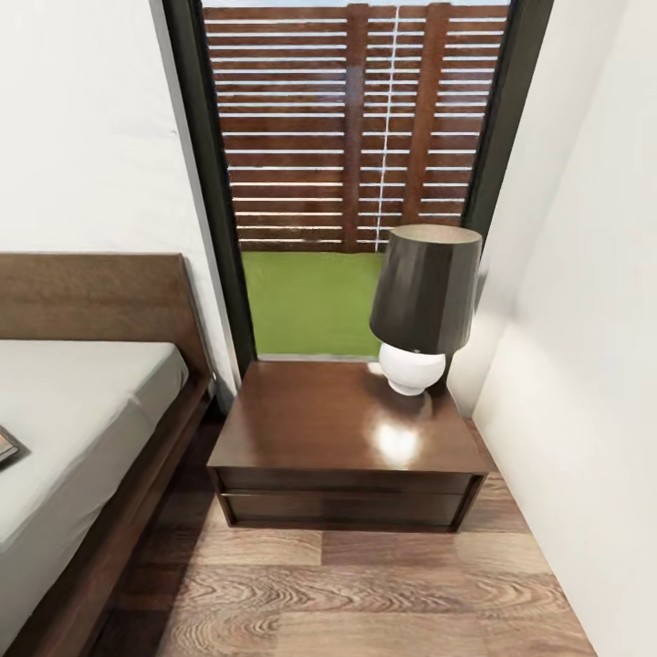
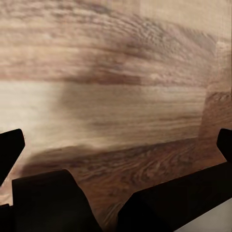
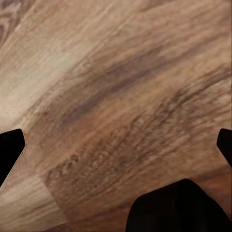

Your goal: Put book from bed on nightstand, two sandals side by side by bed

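The book (image 1: pixel 7 445) lies on the bed (image 1: pixel 82 401), at the head view's left edge. Left gripper (image 2: pixel 116 140) and right gripper (image 3: pixel 116 140) are spread wide, empty, over floor (image 1: pixel 365 593). Risk: the lamp (image 1: pixel 422 306) crowds the nightstand (image 1: pixel 338 424); a careless placement could topple it.

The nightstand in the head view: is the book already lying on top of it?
No. The nightstand carries just a lamp near its back right corner; a dark book corner lies on the bed.
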